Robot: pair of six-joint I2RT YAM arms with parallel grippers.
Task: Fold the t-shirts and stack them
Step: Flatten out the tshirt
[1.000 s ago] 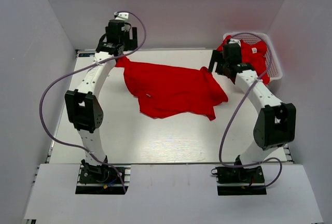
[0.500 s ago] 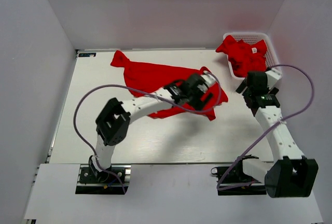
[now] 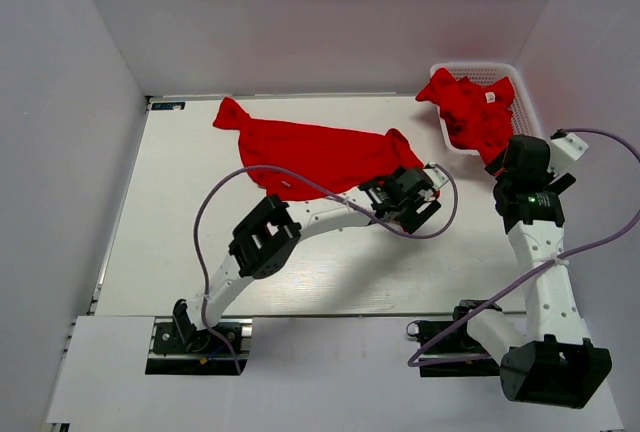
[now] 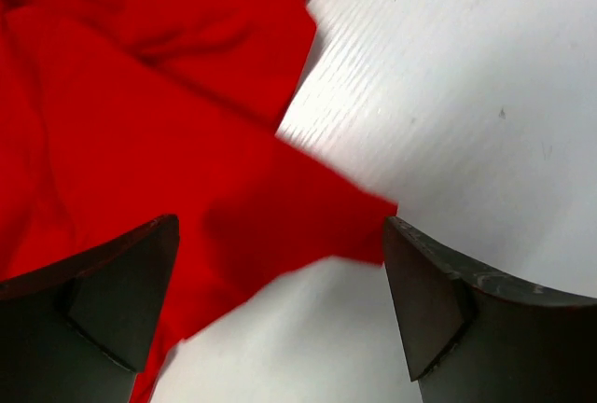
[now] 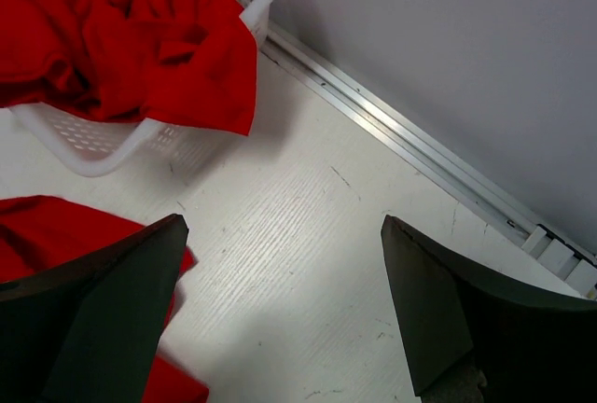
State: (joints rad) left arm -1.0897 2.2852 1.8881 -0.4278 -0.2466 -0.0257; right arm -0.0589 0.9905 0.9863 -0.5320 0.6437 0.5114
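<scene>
I count one plain bright red soft fabric t-shirt (image 3: 310, 152) lying loose and rumpled across the far middle of the white bench (image 3: 180, 252), one sleeve reaching toward the far left corner. A heap of more red t-shirts (image 3: 470, 112) fills the single white plastic lattice basket (image 3: 480, 67) at the far right corner and spills over its near rim; I cannot count how many are in it, and one small white tag (image 3: 491, 97) shows on top. My left end effector (image 3: 415, 202) hangs over the spread shirt's near-right corner, released, its two dark fingers (image 4: 103, 300) standing wide on either side of a pointed flap of red cloth (image 4: 308, 216) without gripping it. My right end effector (image 3: 525, 167) is also released, jaws wide above bare bench just beside the basket's near corner (image 5: 93, 156), holding nothing.
</scene>
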